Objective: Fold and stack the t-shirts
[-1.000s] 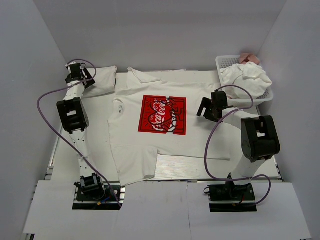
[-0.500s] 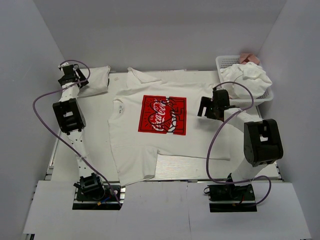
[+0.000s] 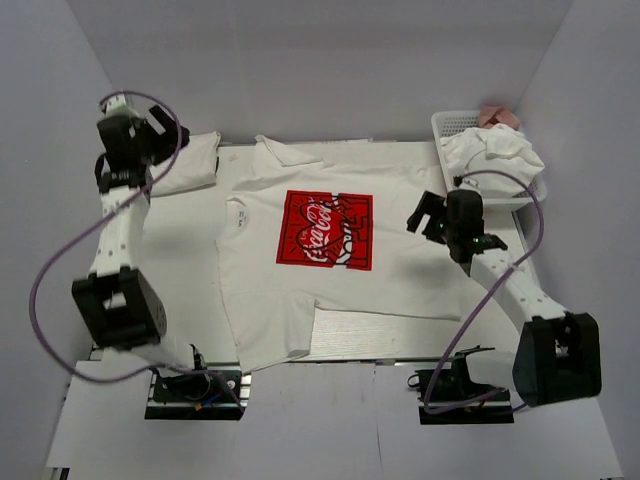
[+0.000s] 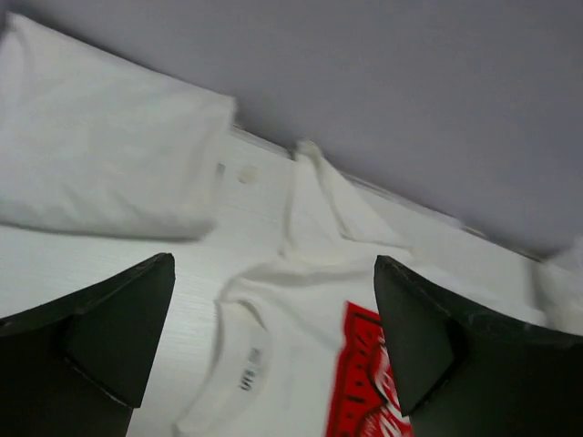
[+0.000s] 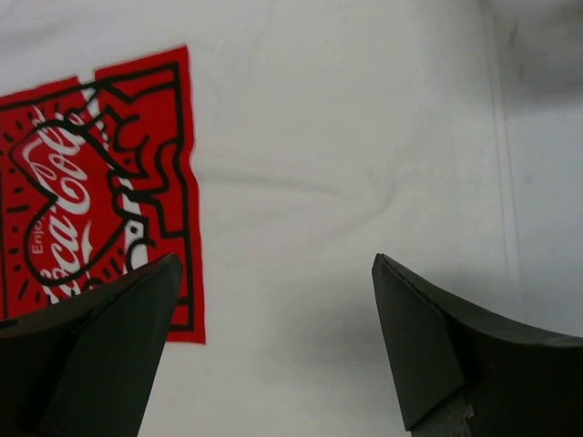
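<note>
A white t-shirt (image 3: 400, 200) with a red chest print (image 3: 325, 230) lies spread flat on the table, collar to the left. A folded white shirt (image 3: 190, 160) lies at the far left corner. My left gripper (image 3: 140, 150) is open and empty, raised above and left of the folded shirt. In the left wrist view it (image 4: 273, 346) looks down on the folded shirt (image 4: 100, 155) and the collar (image 4: 237, 364). My right gripper (image 3: 428, 215) is open and empty over the spread shirt's right part, right of the print (image 5: 100, 200), as its wrist view (image 5: 273, 346) shows.
A white basket (image 3: 445, 125) at the back right holds crumpled white shirts (image 3: 495, 150); something pink (image 3: 500, 117) sits in it, at its back edge. White walls enclose the table on three sides. Bare slatted table (image 3: 390, 335) shows below the spread shirt.
My left gripper has risen up and to the left, off the folded shirt, which shifted slightly left. My right arm has risen and its gripper moved a little right.
</note>
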`<state>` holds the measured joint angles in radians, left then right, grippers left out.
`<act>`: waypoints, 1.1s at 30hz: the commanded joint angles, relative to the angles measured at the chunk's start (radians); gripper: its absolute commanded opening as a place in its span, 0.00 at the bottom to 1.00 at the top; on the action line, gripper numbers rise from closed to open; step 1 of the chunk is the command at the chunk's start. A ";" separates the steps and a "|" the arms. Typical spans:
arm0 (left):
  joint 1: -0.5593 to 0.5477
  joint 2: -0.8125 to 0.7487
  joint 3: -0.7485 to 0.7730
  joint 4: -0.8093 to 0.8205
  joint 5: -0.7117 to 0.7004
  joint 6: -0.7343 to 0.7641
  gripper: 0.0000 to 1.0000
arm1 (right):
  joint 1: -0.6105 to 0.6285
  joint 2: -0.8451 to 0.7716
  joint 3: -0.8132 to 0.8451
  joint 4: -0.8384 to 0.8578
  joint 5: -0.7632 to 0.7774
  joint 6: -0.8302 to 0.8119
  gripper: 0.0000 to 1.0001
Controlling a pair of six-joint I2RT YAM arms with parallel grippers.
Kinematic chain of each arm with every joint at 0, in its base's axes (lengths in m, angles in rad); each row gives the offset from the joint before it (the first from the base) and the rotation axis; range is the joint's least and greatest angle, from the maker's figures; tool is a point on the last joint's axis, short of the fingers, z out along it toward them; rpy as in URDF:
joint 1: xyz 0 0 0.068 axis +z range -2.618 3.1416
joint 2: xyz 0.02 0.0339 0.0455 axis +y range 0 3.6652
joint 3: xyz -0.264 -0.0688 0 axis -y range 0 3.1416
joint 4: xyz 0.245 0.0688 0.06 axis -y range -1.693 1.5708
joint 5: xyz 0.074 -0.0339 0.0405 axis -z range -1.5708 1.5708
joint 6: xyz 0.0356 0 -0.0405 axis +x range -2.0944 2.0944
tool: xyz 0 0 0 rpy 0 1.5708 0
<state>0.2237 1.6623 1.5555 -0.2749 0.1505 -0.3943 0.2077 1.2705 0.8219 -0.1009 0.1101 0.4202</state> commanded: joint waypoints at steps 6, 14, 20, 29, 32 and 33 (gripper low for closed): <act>-0.101 -0.442 -0.668 0.154 0.327 -0.241 1.00 | -0.001 -0.171 -0.208 0.007 0.039 0.125 0.90; -0.193 -0.338 -0.660 0.060 0.124 -0.196 1.00 | -0.002 0.048 -0.054 -0.026 0.091 -0.016 0.90; -0.244 -0.080 -0.506 0.098 0.123 -0.169 1.00 | -0.004 0.292 0.115 -0.051 0.077 -0.032 0.90; -0.330 0.276 -0.188 0.022 -0.006 -0.135 1.00 | -0.007 0.588 0.342 -0.056 0.028 -0.049 0.90; -0.340 0.356 -0.091 -0.036 -0.020 -0.124 1.00 | -0.007 0.635 0.408 -0.077 0.014 -0.047 0.90; -0.340 0.382 -0.069 -0.047 -0.020 -0.124 1.00 | -0.007 0.679 0.424 -0.086 0.011 -0.047 0.90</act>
<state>-0.1127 2.0224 1.4071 -0.2714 0.1699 -0.5381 0.2035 1.8870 1.1774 -0.1699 0.1509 0.3813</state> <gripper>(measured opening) 0.997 0.905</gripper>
